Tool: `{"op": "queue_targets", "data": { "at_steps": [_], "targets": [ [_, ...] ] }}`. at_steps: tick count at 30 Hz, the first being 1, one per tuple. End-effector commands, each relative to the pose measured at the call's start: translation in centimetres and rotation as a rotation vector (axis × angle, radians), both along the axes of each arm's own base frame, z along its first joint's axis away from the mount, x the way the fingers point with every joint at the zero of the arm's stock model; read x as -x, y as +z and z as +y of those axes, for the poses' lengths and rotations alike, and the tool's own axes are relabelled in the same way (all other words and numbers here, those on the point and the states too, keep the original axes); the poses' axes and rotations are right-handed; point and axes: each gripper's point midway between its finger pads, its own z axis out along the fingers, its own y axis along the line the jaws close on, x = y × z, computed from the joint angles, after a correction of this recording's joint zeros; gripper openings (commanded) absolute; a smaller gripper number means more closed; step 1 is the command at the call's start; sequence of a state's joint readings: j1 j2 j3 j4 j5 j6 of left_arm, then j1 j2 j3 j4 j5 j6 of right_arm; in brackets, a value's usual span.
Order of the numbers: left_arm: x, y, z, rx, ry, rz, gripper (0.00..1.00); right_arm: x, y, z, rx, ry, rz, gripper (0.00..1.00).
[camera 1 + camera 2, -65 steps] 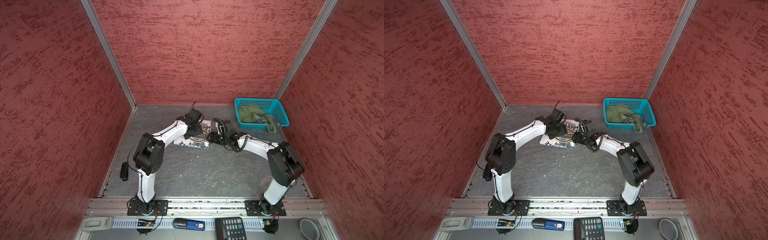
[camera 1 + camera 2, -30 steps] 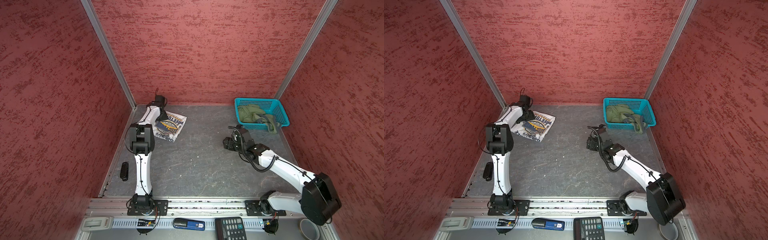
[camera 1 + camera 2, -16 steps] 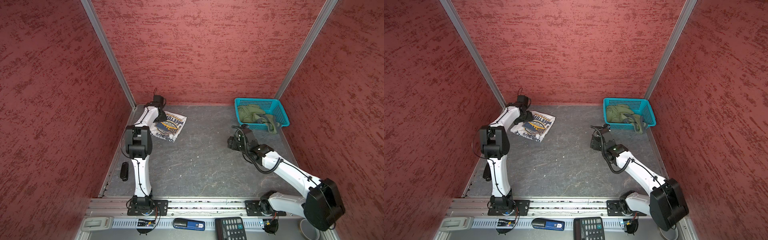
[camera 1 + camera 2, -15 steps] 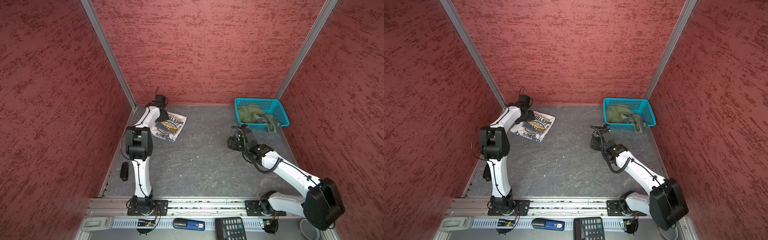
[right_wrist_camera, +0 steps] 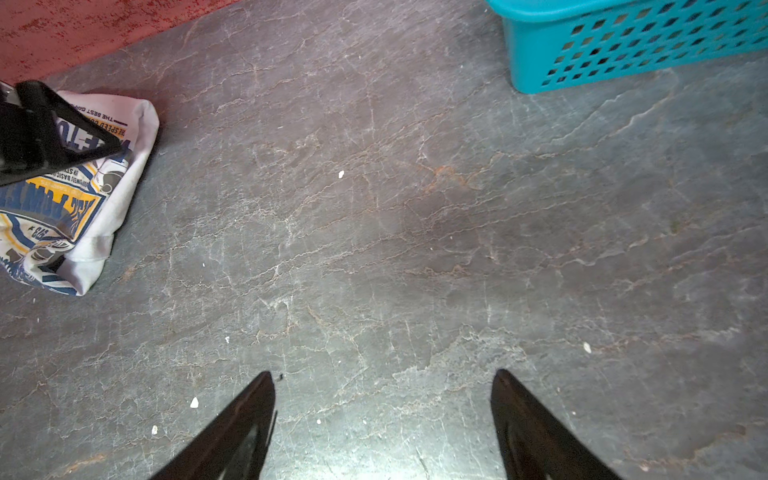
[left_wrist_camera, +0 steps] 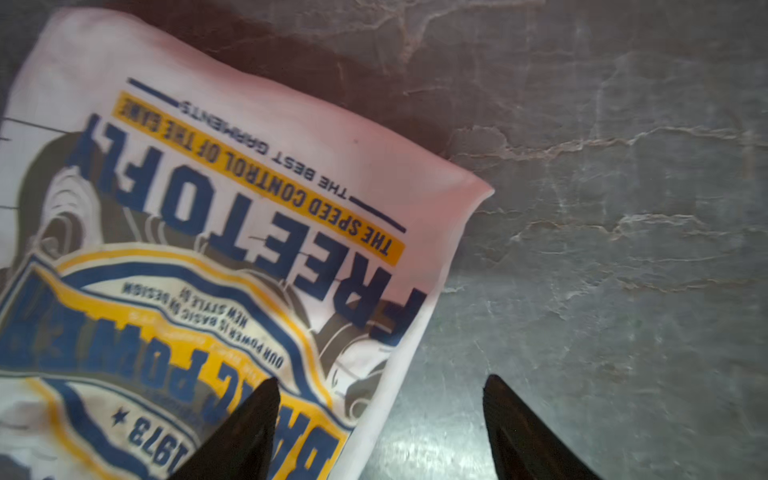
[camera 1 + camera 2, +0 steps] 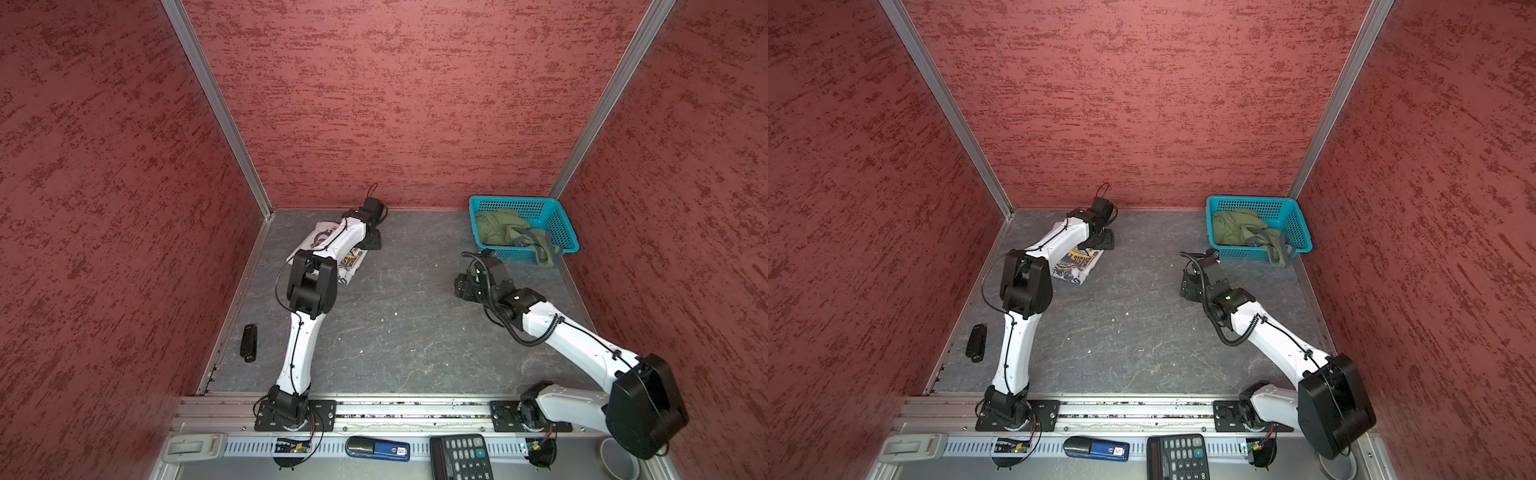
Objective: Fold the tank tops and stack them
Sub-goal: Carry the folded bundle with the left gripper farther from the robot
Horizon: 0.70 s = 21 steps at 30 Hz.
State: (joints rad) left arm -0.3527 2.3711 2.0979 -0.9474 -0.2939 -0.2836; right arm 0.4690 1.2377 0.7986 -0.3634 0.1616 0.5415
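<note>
Right claw [image 5: 382, 374] apart, empty, over bare surface [image 5: 374, 249]. Your likely next target, the green tank top [image 7: 505, 228], sits crumpled in basket [image 7: 519, 204] just beyond that claw, off to its right; right arm nearer. Left claw [image 6: 381, 379] apart, straddling edge of folded white tank top [image 6: 208, 187].

Folded tank top [image 7: 318, 237] lay at the back left of the table [image 7: 395, 332], left gripper [image 7: 372, 241] over its right edge, basket [image 7: 515, 202] sat back right, bunched tank top [image 7: 496, 228] inside it, right gripper [image 7: 463, 286] just before the basket.
</note>
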Motion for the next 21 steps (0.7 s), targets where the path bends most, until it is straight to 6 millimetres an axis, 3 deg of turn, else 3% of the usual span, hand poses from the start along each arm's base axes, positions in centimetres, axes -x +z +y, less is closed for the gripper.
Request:
{"op": "queue_targets", "data": {
  "at_steps": [1, 6, 11, 17, 21],
  "targets": [
    [0.1, -0.5, 1.3, -0.076, 0.016, 0.045, 0.74, 0.3, -0.3, -0.6, 0.008, -0.010, 0.002, 0.83],
    [-0.4, -2.2, 2.3, -0.105, 0.046, 0.069, 0.66, 0.4, -0.4, -0.7, 0.014, -0.011, 0.004, 0.83],
    [-0.9, -3.7, 5.5, -0.120, 0.122, 0.098, 0.59, 0.4, -0.2, -0.9, 0.017, -0.018, 0.003, 0.83],
    [-2.9, -3.8, 10.5, -0.068, 0.177, 0.086, 0.48, 0.6, 0.3, -1.5, 0.029, -0.034, -0.006, 0.83],
    [-4.4, -2.3, 13.2, -0.058, 0.217, 0.038, 0.49, 0.6, 1.0, -1.8, 0.037, -0.041, -0.014, 0.83]
  ]
}}
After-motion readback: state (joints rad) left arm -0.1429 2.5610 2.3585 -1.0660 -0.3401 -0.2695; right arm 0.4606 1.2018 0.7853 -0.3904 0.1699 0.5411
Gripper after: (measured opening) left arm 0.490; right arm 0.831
